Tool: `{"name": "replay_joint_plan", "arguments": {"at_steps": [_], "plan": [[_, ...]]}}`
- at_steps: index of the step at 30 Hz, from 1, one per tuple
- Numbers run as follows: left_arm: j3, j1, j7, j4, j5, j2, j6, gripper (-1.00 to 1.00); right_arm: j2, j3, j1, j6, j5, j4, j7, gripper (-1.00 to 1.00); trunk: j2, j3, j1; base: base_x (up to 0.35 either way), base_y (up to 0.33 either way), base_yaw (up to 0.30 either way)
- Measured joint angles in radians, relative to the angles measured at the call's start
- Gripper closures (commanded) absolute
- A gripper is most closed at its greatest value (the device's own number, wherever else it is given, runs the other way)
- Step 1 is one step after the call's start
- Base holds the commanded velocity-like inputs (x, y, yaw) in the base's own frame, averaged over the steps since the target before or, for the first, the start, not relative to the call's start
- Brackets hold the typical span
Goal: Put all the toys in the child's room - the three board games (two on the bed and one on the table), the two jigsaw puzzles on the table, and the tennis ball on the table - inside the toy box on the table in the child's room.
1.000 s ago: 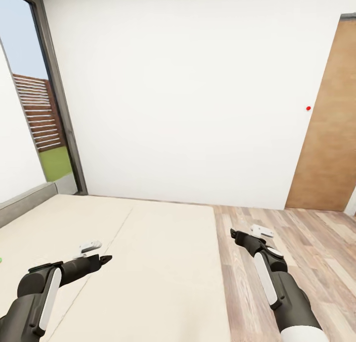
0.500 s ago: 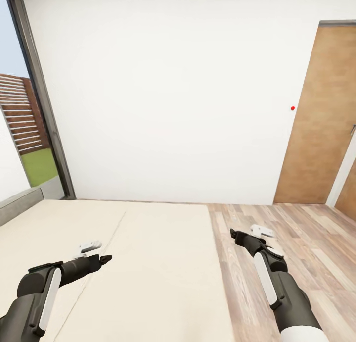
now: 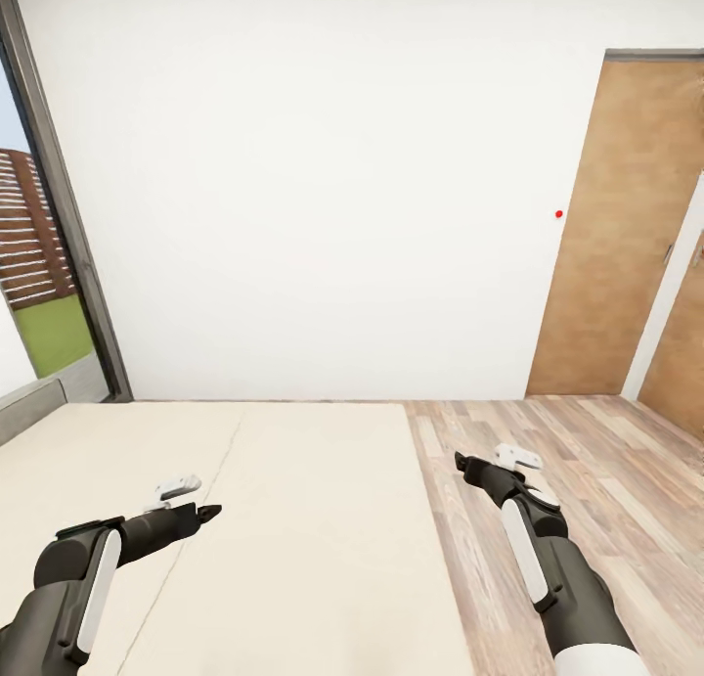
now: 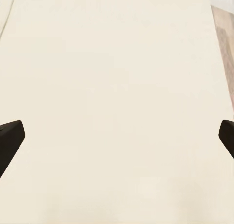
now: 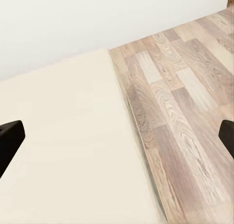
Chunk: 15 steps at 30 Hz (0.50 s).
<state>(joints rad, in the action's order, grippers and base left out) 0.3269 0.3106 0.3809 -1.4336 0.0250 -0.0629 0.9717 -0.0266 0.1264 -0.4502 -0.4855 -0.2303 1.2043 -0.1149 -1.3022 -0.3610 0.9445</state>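
The bed (image 3: 293, 519) lies in front of me, its two cream mattress halves bare, with a strip of grey frame (image 3: 29, 407) at the left. No board games, jigsaw puzzles, tennis ball, toy box or table are in view. My left gripper (image 3: 207, 512) hovers over the mattress (image 4: 117, 63), open and holding nothing. My right gripper (image 3: 463, 464) hangs over the bed's right edge (image 5: 131, 136), also open and holding nothing. In each wrist view the two dark fingertips (image 4: 9, 136) (image 5: 9, 136) sit far apart at the picture's sides.
A white wall (image 3: 323, 187) stands behind the bed. A dark-framed window (image 3: 49, 226) is at the far left. Wood plank floor (image 3: 587, 480) runs along the bed's right side to a brown door (image 3: 616, 226) with a second door (image 3: 684, 334) beside it.
The whole view has swung to the right: the window slid left and the doors came further in. Both arms keep their pose, both grippers still open.
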Motion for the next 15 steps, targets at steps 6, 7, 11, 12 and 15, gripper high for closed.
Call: {"name": "replay_joint_plan", "arguments": {"at_steps": [6, 7, 11, 12, 15], "plan": [[0.000, 0.000, 0.000, 0.000, 0.000, 0.000, 0.001, -1.00, 0.000, -0.001, 0.000, 0.000, 0.000, 0.001, 0.001, -1.00, 0.000, 0.000, 0.000, 0.000, 0.172, -0.014], [0.000, 0.000, 0.000, 0.000, 0.000, 0.000, 0.001, -1.00, 0.001, 0.000, 0.000, 0.000, 0.000, 0.001, 0.001, -1.00, 0.000, 0.000, 0.000, 0.000, 0.256, -0.004], [0.000, 0.000, 0.000, 0.000, 0.000, 0.000, 0.002, -1.00, 0.000, -0.001, 0.000, 0.000, 0.000, 0.001, 0.000, -1.00, 0.000, 0.000, 0.000, 0.000, 0.274, -0.001], [0.000, 0.000, 0.000, 0.000, 0.000, -0.001, 0.002, -1.00, 0.000, -0.001, 0.000, 0.000, 0.000, 0.001, 0.000, -1.00, 0.000, 0.000, 0.000, 0.000, 0.281, 0.000], [0.000, 0.000, 0.000, 0.000, 0.000, 0.000, 0.002, -1.00, 0.000, -0.001, 0.000, 0.000, 0.000, 0.001, 0.001, -1.00, 0.000, 0.000, 0.000, 0.000, 0.283, 0.000]]}}
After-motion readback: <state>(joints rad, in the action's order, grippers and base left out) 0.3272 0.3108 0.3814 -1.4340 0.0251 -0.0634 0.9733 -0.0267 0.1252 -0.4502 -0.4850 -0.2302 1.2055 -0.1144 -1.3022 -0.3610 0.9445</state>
